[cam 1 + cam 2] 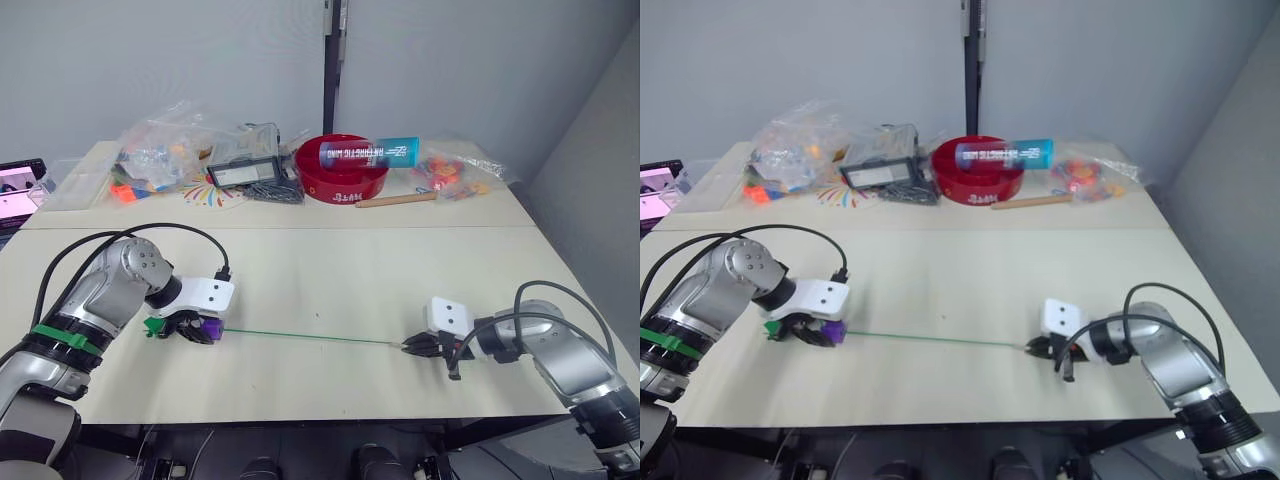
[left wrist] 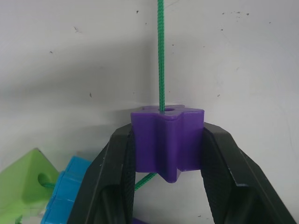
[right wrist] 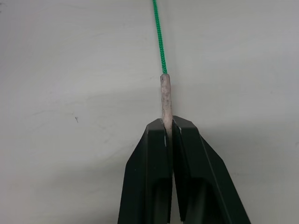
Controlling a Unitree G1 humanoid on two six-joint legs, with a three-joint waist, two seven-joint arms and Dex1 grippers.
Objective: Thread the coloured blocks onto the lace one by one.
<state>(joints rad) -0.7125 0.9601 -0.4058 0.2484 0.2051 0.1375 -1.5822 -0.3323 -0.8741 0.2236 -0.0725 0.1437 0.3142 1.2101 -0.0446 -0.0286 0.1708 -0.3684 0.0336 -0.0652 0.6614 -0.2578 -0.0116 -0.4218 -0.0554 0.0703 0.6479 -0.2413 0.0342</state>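
Here the left gripper clamps a purple block on the lace; right gripper pinches its tip.

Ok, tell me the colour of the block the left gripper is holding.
Purple. The block shows best in the left wrist view, clamped in the left gripper.

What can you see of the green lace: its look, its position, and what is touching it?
The lace is a very thin, braided green string ending in a pale, stiff tip. It lies stretched in a straight line across the pale table. The right gripper is shut on the tip. The other end passes through the hole of a purple block, which the left gripper clamps. Behind that block, the lace runs on towards a light green block and a blue block.
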